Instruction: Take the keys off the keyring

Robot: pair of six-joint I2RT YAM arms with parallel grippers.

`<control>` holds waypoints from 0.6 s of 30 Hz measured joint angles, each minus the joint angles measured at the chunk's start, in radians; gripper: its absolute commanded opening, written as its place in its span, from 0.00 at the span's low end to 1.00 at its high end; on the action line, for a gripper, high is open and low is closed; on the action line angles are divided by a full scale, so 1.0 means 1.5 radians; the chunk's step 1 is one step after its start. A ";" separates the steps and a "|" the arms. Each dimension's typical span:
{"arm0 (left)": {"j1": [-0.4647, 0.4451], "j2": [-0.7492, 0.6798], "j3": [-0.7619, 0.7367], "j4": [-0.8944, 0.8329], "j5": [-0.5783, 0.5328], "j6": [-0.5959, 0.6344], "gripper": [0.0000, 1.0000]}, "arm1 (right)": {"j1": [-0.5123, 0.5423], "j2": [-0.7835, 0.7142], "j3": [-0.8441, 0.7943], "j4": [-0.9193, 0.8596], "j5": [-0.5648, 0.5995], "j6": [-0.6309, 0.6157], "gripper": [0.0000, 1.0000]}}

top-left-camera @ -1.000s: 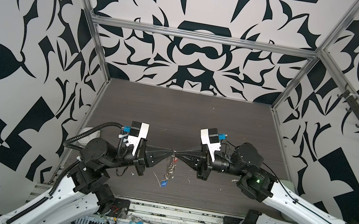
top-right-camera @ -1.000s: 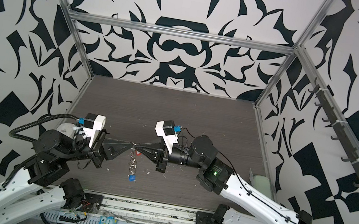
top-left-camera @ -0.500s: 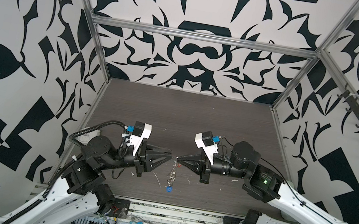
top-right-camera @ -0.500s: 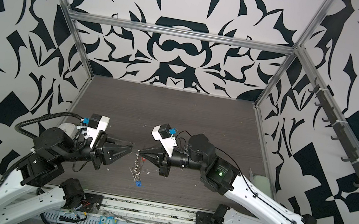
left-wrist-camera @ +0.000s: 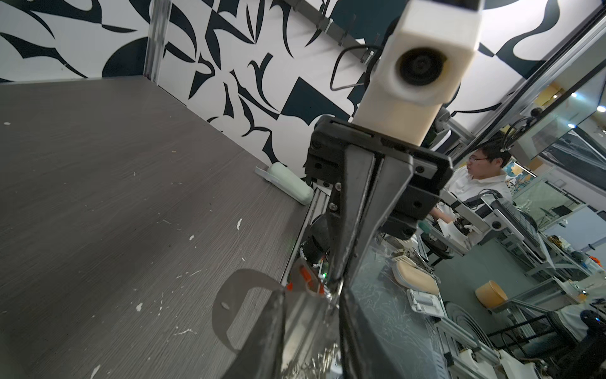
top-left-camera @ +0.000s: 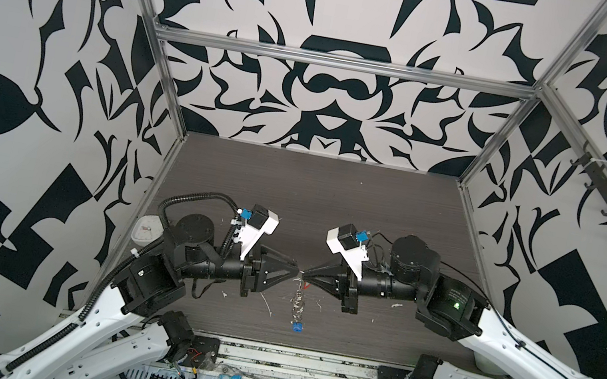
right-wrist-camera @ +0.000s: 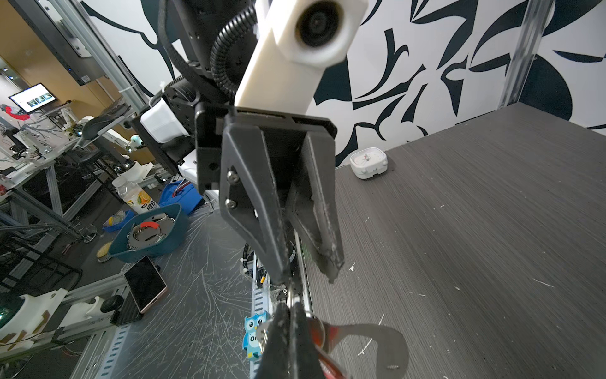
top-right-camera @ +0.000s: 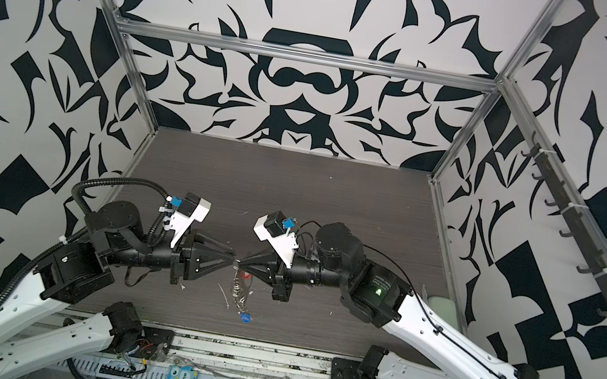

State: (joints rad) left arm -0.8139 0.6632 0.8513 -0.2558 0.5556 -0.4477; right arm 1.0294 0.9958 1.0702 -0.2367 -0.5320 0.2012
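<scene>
Looking down from above, the keys (top-left-camera: pixel 297 303) hanging under the right gripper (top-left-camera: pixel 304 277) are too small to tell apart; the metal runs into one silver tangle. Only a sliver of the red-orange tag (top-left-camera: pixel 306 284) peeks out beneath that gripper. In the left wrist view the tag sits half hidden beside the right gripper's tips. There the keyring (left-wrist-camera: pixel 229 305) passes behind a finger (left-wrist-camera: pixel 262 341) of the left gripper (left-wrist-camera: pixel 311 292), and its clips (left-wrist-camera: pixel 311 361) blur and run off the picture's edge. In the right wrist view the right gripper is cut off at the edge, its closed fingers covering just what they pinch.
</scene>
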 measured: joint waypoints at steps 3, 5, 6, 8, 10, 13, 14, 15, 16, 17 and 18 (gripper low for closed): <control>0.000 0.006 0.001 -0.008 0.011 0.002 0.26 | 0.000 0.000 0.000 -0.005 0.001 0.000 0.00; 0.000 0.008 0.001 -0.009 0.017 0.003 0.26 | 0.000 0.000 0.000 -0.006 0.001 0.001 0.00; 0.000 0.009 0.002 -0.011 0.020 0.003 0.26 | 0.000 0.000 0.000 -0.006 0.001 0.001 0.00; 0.000 0.009 0.002 -0.012 0.026 0.003 0.23 | 0.000 0.000 0.000 -0.005 0.001 0.001 0.00; 0.000 0.009 0.002 -0.012 0.031 0.005 0.20 | 0.000 0.000 0.000 -0.005 0.001 0.001 0.00; 0.000 0.009 0.004 -0.012 0.038 0.007 0.18 | 0.000 0.002 0.000 -0.004 0.001 0.001 0.00; 0.000 0.009 0.005 -0.012 0.039 0.007 0.18 | 0.000 0.005 0.001 -0.004 0.001 0.001 0.00; 0.000 0.009 0.006 -0.012 0.041 0.008 0.17 | 0.000 0.008 0.001 -0.004 0.001 0.001 0.00; 0.000 0.009 0.006 -0.012 0.042 0.008 0.17 | 0.000 0.011 0.002 -0.004 0.000 0.001 0.00; 0.000 0.009 0.006 -0.014 0.042 0.009 0.17 | 0.000 0.013 0.003 -0.004 0.000 0.001 0.00; 0.000 0.009 0.006 -0.014 0.042 0.009 0.16 | 0.000 0.015 0.003 -0.003 0.000 0.001 0.00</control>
State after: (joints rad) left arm -0.8139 0.6762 0.8600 -0.2771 0.6189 -0.4343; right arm 1.0294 1.0183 1.0744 -0.2409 -0.5320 0.2031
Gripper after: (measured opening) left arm 0.171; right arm 0.043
